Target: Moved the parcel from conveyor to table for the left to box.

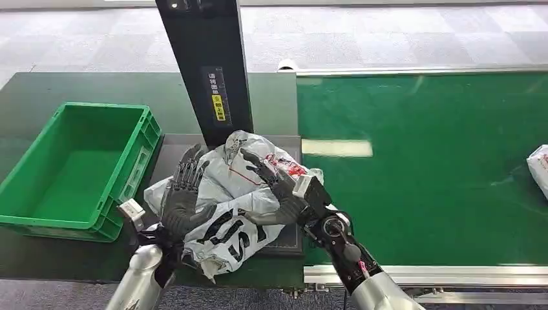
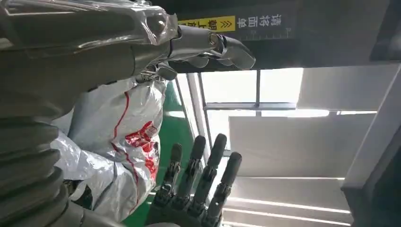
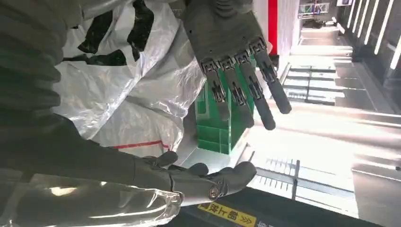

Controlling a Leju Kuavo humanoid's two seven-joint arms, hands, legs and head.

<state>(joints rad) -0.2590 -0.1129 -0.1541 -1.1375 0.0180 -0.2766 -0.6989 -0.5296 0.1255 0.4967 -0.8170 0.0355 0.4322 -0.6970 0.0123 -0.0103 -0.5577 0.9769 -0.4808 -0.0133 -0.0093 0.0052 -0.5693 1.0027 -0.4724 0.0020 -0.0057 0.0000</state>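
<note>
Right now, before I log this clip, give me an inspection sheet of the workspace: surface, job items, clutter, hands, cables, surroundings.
Surface: dark grey platform between a dark green table and the green conveyor belt.
Job's things: crinkled white parcel with black and red print lies on the platform; green crate stands empty beside it.
Clutter: a second white parcel on the belt, at the right edge of view.
Hands: left hand and right hand are held open above the parcel, fingers spread.
Cables: a black cable at the right wrist.
Surroundings: black post with a yellow label behind the parcel; grey floor beyond.
</note>
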